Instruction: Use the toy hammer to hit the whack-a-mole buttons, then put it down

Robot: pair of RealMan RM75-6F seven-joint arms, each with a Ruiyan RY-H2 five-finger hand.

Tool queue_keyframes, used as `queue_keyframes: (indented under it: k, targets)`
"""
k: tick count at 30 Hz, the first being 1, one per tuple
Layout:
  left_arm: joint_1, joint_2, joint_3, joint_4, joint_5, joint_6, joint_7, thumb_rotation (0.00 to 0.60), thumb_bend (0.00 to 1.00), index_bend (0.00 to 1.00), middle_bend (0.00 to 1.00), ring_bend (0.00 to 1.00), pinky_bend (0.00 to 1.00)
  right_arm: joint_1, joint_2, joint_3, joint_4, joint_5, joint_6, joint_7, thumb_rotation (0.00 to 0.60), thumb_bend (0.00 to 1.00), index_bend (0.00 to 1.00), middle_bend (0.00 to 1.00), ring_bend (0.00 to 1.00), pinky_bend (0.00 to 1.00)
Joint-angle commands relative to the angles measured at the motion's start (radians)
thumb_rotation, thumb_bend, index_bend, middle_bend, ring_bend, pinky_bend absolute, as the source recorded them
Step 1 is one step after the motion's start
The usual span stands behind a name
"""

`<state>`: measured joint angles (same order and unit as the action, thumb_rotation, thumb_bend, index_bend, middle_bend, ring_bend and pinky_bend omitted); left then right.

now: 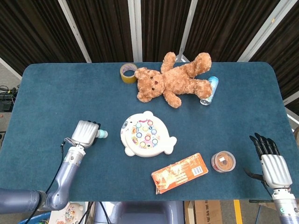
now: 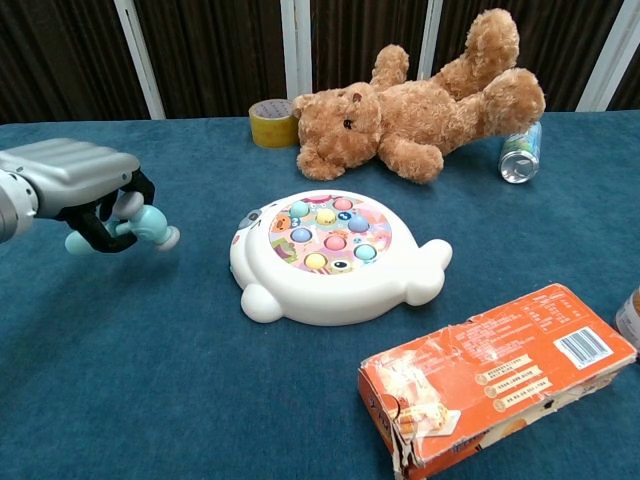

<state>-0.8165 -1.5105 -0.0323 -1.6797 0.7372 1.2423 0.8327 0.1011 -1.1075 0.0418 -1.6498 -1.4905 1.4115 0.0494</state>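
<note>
The white whack-a-mole toy point(image 1: 145, 138) point(image 2: 330, 255) with coloured buttons lies at the table's middle. My left hand point(image 1: 84, 133) point(image 2: 72, 175) hovers to its left, apart from it, and grips the pale blue toy hammer point(image 2: 140, 225) point(image 1: 100, 134). The hammer's head pokes out toward the toy. Part of the handle is hidden inside the fingers. My right hand point(image 1: 271, 161) is at the table's front right corner, fingers straight and apart, holding nothing. The chest view does not show it.
A brown teddy bear point(image 1: 175, 80) point(image 2: 430, 100) lies behind the toy, with a tape roll point(image 1: 128, 73) point(image 2: 270, 122) to its left and a can point(image 1: 209, 91) point(image 2: 520, 152) to its right. An orange box point(image 1: 180, 172) point(image 2: 495, 375) and a small round tin point(image 1: 223, 161) lie near the front edge.
</note>
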Motion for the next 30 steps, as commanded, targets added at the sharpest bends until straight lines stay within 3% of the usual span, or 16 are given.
queue_keyframes:
  k: [1, 14, 19, 25, 30]
  targets:
    - [0.012, -0.019, 0.006, 0.030, 0.017, -0.015, -0.021, 0.600, 0.55, 0.65, 0.54, 0.47, 0.63, 0.000, 0.000, 0.000, 0.001, 0.000, 0.000, 0.002, 0.600, 0.19, 0.00, 0.00, 0.00, 0.00]
    - [0.031, -0.086, 0.006, 0.097, 0.042, -0.036, -0.015, 0.600, 0.50, 0.61, 0.52, 0.46, 0.63, -0.001, 0.003, -0.002, 0.007, -0.007, 0.001, 0.012, 0.600, 0.19, 0.00, 0.00, 0.00, 0.00]
    - [0.039, -0.096, 0.002, 0.106, 0.038, -0.034, 0.002, 0.600, 0.36, 0.57, 0.48, 0.43, 0.61, -0.001, 0.003, -0.002, 0.008, -0.005, 0.001, 0.015, 0.600, 0.19, 0.00, 0.00, 0.00, 0.00]
    - [0.045, -0.092, 0.000, 0.105, 0.042, -0.029, 0.024, 0.600, 0.18, 0.44, 0.37, 0.35, 0.52, -0.001, 0.002, -0.002, 0.009, -0.007, 0.000, 0.015, 0.600, 0.19, 0.00, 0.00, 0.00, 0.00]
    - [0.053, -0.092, -0.009, 0.102, 0.059, -0.010, 0.029, 0.600, 0.16, 0.37, 0.32, 0.32, 0.49, -0.001, 0.003, -0.002, 0.009, -0.006, 0.001, 0.016, 0.600, 0.19, 0.00, 0.00, 0.00, 0.00]
